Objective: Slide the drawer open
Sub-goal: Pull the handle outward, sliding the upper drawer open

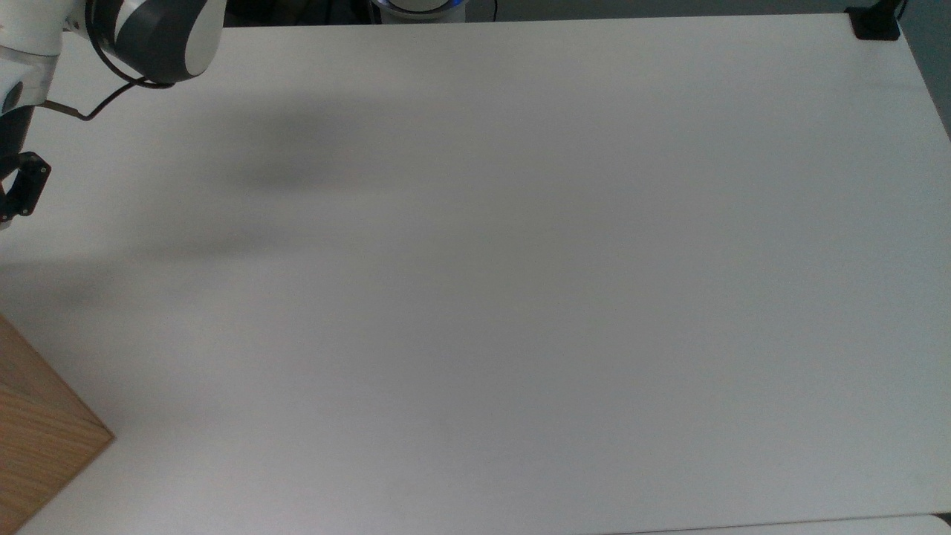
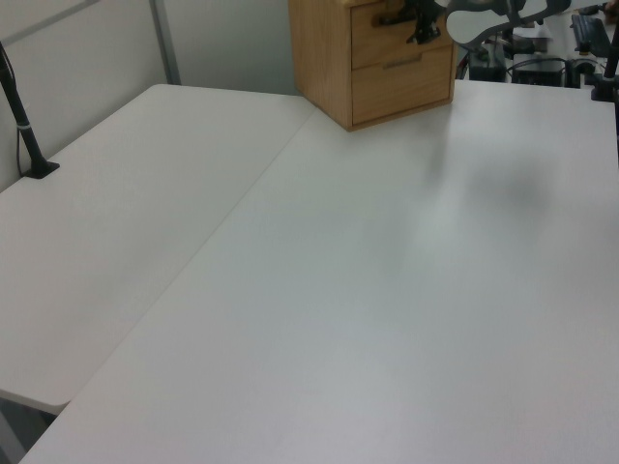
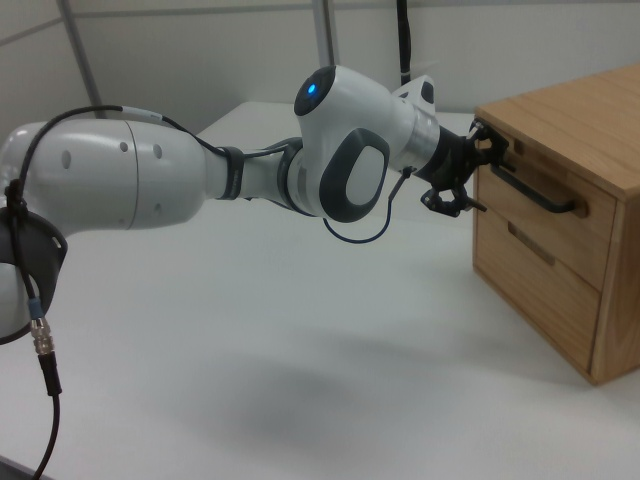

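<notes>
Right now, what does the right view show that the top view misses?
The right view alone shows the cabinet's front: the upper drawer with its black bar handle, a lower drawer, and the gripper at the handle's end. The top view alone shows the far table corner with a black clamp. Both show the white table, the arm and the oak cabinet.

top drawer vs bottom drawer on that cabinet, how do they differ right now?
The top drawer has a black bar handle standing off its front; the bottom drawer has a flat pull close to wood colour. The gripper is at one end of the top drawer's handle; nothing is near the bottom drawer. Both have light wood fronts in the same cabinet.
</notes>
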